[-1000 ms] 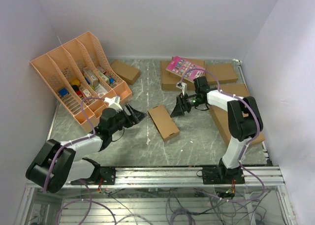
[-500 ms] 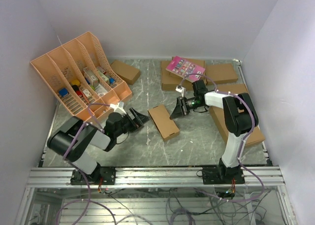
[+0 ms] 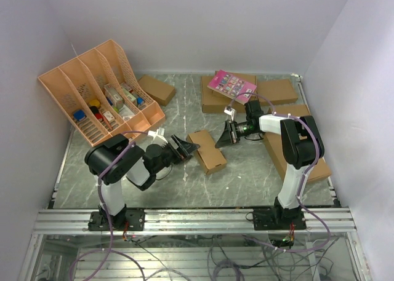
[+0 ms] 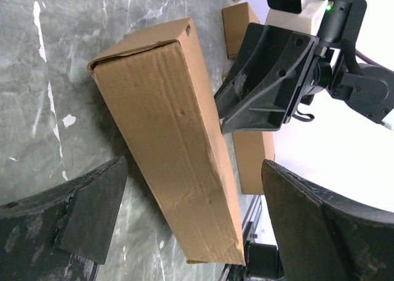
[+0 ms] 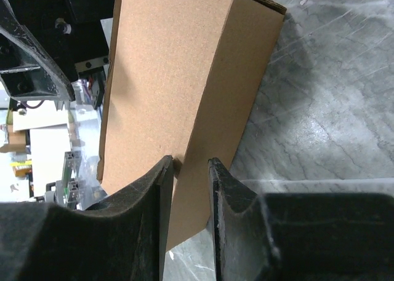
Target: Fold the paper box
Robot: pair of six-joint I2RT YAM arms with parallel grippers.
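Top external view shows the paper box [image 3: 206,152] lying on the grey marbled table [image 3: 246,176], near the middle, as a closed narrow oblong set on a slant between the two grippers. The left gripper [image 3: 188,148] sits low at the box's left side with its jaws spread wide. In the left wrist view its two dark fingers [image 4: 80,216] flank the near end of the box, one on each side, neither plainly touching the cardboard, and nothing is held. The right gripper [image 3: 219,141] slants down toward the box's right long edge; from the left wrist camera its tip appears to sit right at that edge. In the right wrist view its fingers [image 5: 144,219] are drawn close, with only a thin slit between them, and brown cardboard shows through the slit. Whether they pinch the edge or merely hang over it cannot be told. At the far left stands an orange file rack [image 3: 98,90] with small coloured items in its slots, and a small brown box [image 3: 156,89] lies just beside it. Beyond the right gripper is a brown box [image 3: 212,101] bearing a pink card [image 3: 232,86]. A large flat brown box [image 3: 274,155] lies along the right side, partly under the right arm.
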